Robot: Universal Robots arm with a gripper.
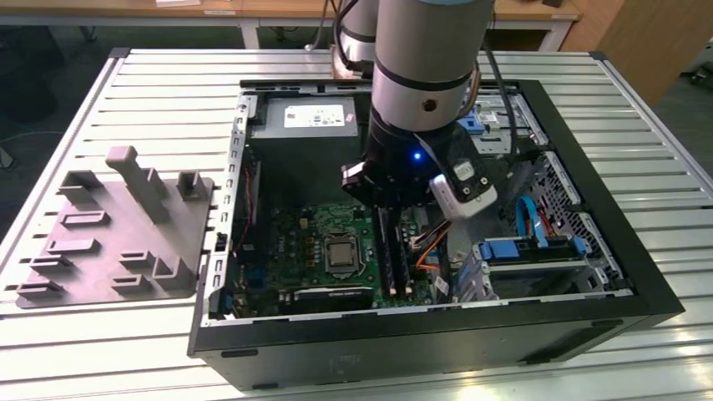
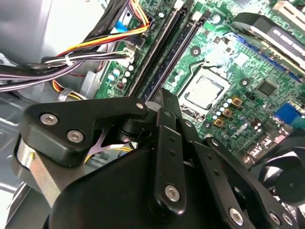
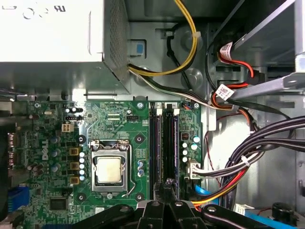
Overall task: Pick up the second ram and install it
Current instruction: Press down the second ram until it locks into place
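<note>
My gripper reaches down into the open computer case over the green motherboard. Its black fingers are closed together over the middle of the long memory slots, beside the processor socket. The second ram stands in a slot as a slim dark blue strip running away from the fingertips. It appears again in the second wrist view, where the second ram runs under my gripper. My gripper touches its top edge. Whether the fingers pinch it or rest on it is unclear. A neighbouring slot also shows a bluish strip.
Bundled black, yellow and orange cables run close beside the slots. The grey power supply sits at the case's far end, and blue drive brackets lie toward the exterior view's right. A grey parts fixture rests on the slatted table.
</note>
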